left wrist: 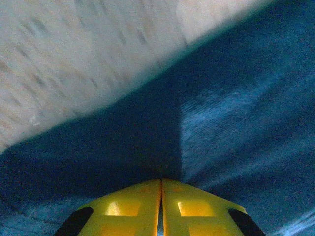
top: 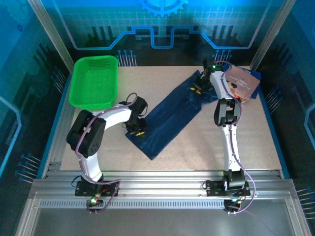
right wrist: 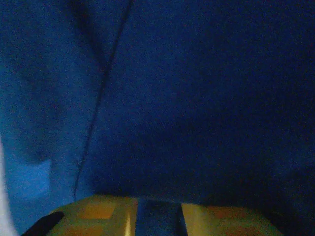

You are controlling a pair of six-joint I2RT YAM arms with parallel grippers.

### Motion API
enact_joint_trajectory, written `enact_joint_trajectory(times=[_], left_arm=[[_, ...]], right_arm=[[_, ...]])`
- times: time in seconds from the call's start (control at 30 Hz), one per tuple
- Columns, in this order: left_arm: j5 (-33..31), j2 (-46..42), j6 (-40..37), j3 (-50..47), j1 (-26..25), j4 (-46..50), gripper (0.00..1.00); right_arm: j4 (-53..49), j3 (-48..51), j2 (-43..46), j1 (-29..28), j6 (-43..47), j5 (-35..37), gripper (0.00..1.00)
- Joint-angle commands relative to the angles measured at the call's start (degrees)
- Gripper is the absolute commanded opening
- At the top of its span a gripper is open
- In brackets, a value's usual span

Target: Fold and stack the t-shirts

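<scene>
A dark navy pair of jeans (top: pixel 172 115) lies folded into a long strip, running diagonally across the table. My left gripper (top: pixel 138 131) is at the strip's near left end. In the left wrist view its yellow fingers (left wrist: pixel 133 206) are pressed together on the cloth (left wrist: pixel 236 118) at their tips. My right gripper (top: pixel 199 86) is down on the strip's far right end. Its fingers (right wrist: pixel 98 216) stand a little apart, with blue cloth (right wrist: pixel 197 98) showing in the gap and all around. A t-shirt (top: pixel 244 82), pinkish-tan print up, lies folded at the far right.
A bright green mesh basket (top: pixel 94 81) stands at the far left corner. Bare table (top: pixel 187 147) stretches in front of the strip. Metal frame rails run along the near edge (top: pixel 162 182), and the right arm's links (top: pixel 227 123) lean over the table's right half.
</scene>
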State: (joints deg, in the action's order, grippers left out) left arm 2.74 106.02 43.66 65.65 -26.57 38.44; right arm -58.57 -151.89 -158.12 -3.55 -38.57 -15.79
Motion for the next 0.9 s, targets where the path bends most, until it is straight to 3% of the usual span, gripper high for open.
enact_joint_trajectory(times=[0.0,0.1,0.2,0.37,0.53,0.63,0.73,0.8,0.87], left_arm=[[4.0,1.2,3.1,-3.1,-3.4,7.6,0.12],[7.3,0.9,3.8,-4.4,-4.8,6.1,0.13],[11.5,0.9,3.9,-4.5,-6.3,3.1,0.15],[19.3,3.7,2.5,-0.3,-8.7,0.0,0.17],[26.9,-0.3,2.3,0.2,-11.2,-7.4,0.21],[26.5,-6.6,0.2,-1.8,-11.7,-6.0,0.23],[25.0,-16.4,-0.5,-6.3,-9.8,-4.5,0.32],[21.9,-23.5,-0.7,-9.0,-7.3,-2.1,0.43],[19.3,-28.6,-1.2,-11.5,-4.5,-0.2,0.56]], right_arm=[[14.7,-2.0,-8.9,-0.9,-7.1,-15.8,0.38],[21.0,-10.0,-14.4,-1.5,-12.9,-20.1,0.42],[34.0,-6.4,-15.2,-2.3,-20.4,-23.7,0.49],[45.1,-9.5,-19.2,-4.2,-27.7,-25.3,0.61],[53.4,-9.8,-18.0,-5.0,-32.5,-27.5,0.71],[49.1,-9.7,-12.0,-5.0,-29.1,-31.3,0.75],[24.5,-8.5,-0.9,-5.2,-12.3,-29.5,0.78],[12.3,0.3,10.3,-5.0,-2.4,-25.7,0.80],[8.0,14.7,23.0,-5.0,3.7,-22.4,0.81]])
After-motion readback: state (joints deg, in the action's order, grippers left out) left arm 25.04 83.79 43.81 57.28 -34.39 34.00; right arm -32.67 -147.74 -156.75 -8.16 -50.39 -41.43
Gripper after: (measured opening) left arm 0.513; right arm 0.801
